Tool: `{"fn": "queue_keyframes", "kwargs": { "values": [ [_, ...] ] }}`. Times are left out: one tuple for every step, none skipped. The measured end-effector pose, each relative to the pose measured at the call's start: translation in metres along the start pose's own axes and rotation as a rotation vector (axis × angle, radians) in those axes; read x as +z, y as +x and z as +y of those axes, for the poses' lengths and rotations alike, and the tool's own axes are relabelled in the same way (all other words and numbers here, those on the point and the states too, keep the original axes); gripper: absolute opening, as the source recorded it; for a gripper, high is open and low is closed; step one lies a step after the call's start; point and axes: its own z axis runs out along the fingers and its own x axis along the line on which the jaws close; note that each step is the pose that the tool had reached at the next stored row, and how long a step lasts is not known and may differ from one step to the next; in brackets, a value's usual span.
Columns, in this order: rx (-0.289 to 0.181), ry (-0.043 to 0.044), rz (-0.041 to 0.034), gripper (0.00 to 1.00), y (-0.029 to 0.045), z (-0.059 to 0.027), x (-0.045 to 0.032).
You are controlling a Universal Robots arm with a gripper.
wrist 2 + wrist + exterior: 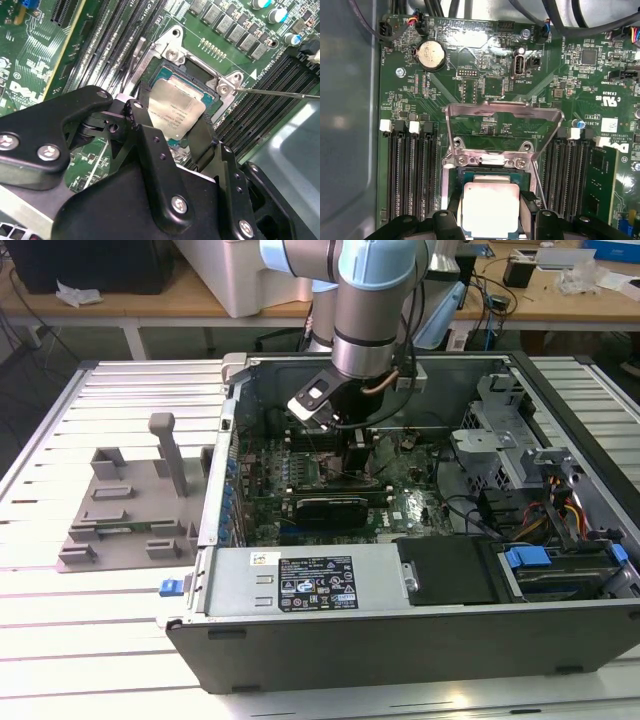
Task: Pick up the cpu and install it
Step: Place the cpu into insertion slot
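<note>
Exterior view: off the arm, above and outside the open computer case [400, 640], looking down into it. It is far enough to take in the whole case, the slatted table [90, 640] and the arm's wrist [372, 330].
First wrist view: on the arm, close, facing squarely onto the motherboard [485, 70].
Second wrist view: on the arm, nearer still, looking slantwise past the gripper [172, 117].
Shared by both wrist views: the cpu [490, 210] clasped in the gripper, the socket frame [470, 109], the memory slots [412, 175].
Shared by all views: the motherboard beneath the wrist.
</note>
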Motion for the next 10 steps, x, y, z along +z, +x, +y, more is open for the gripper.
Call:
{"fn": "queue_keyframes", "kwargs": {
  "values": [
    [0.0, -0.0001, -0.0002, 0.55, 0.0004, 0.0001, 0.0002],
    [0.0, -0.0003, 0.0003, 0.55, 0.0008, 0.0002, 0.0006],
    [0.0, 0.0, 0.0001, 0.55, 0.0008, 0.0002, 0.0007],
    [0.001, 0.0001, 0.0001, 0.55, 0.0008, 0.0001, 0.0008],
    [0.001, 0.0001, 0.0001, 0.55, 0.0009, 0.0001, 0.0008],
    [0.001, 0.0, 0.0002, 0.55, 0.0009, 0.0001, 0.0009],
    [0.001, 0.0, 0.0003, 0.55, 0.0009, 0.0001, 0.0009],
    [0.001, 0.0, 0.0003, 0.55, 0.0009, 0.0001, 0.0009],
    [0.001, 0.0, 0.0003, 0.55, 0.0009, 0.0001, 0.0009],
    [0.001, -0.0001, 0.0003, 0.55, 0.0009, 0.0001, 0.0009]
  ]
}}
